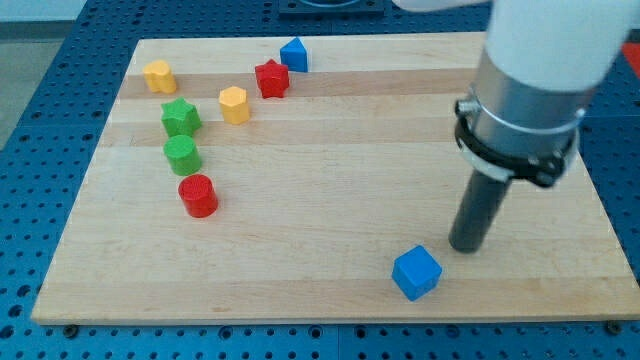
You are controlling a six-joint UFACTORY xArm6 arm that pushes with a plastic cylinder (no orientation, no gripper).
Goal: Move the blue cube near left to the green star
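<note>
The blue cube [416, 272] lies near the view's bottom, right of centre, on the wooden board [340, 190]. The green star [181, 117] sits at the view's upper left. My tip [466, 247] rests on the board just to the right of and slightly above the blue cube, a small gap between them. The green star is far to the left of both.
A green cylinder [183, 155] sits just below the green star, a red cylinder [198, 195] below that. A yellow block [159, 76] and a yellow hexagon [233, 104] flank the star. A red star [271, 78] and a blue triangular block [294, 54] lie at the top.
</note>
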